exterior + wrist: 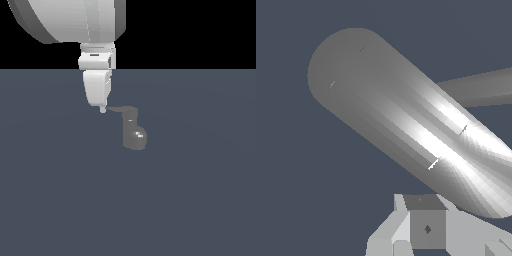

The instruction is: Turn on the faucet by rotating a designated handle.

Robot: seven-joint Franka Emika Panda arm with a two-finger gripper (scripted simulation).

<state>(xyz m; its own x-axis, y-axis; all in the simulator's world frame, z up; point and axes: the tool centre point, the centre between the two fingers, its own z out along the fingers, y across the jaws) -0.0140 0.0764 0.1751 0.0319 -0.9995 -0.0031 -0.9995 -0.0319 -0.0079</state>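
In the exterior view the small grey faucet stands on the dark floor, with a glossy rounded bulge on its stubby body. Its thin handle reaches from the top of the body toward the exterior view's left. My gripper hangs straight down, its fingers together, and its tip is near the free end of the handle. The wrist view shows a thick glossy grey part of the faucet lying diagonally just past my fingers, with a thinner grey bar behind it. I cannot tell which faucet part is which there.
The faucet stands on a flat slate-blue floor. The large white arm link sits above the gripper at the top of the exterior view.
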